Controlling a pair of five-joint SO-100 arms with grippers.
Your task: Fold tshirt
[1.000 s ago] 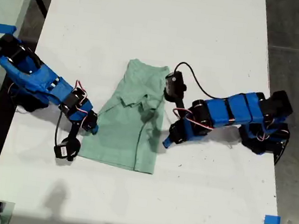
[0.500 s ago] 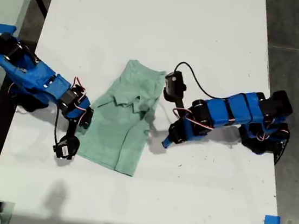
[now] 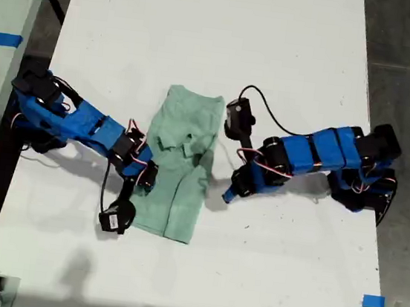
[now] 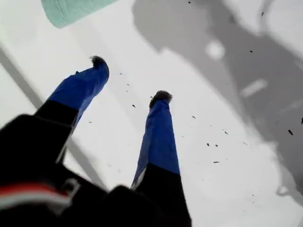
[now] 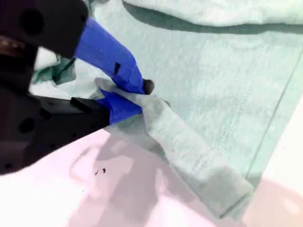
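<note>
Pinching a side fold of the tshirt [image 5: 208,90], which lay mid-table [image 3: 206,19], my second tool [image 5: 137,97] should have carried it across low and evenly, while my first tool [image 4: 128,78] hung open over bare table.

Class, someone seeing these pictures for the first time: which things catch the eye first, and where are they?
The pale green tshirt lies partly folded mid-table. My second end effector, at the exterior view's left, is shut on its edge. My first end effector, at the exterior view's right, hangs open over bare white table.
</note>
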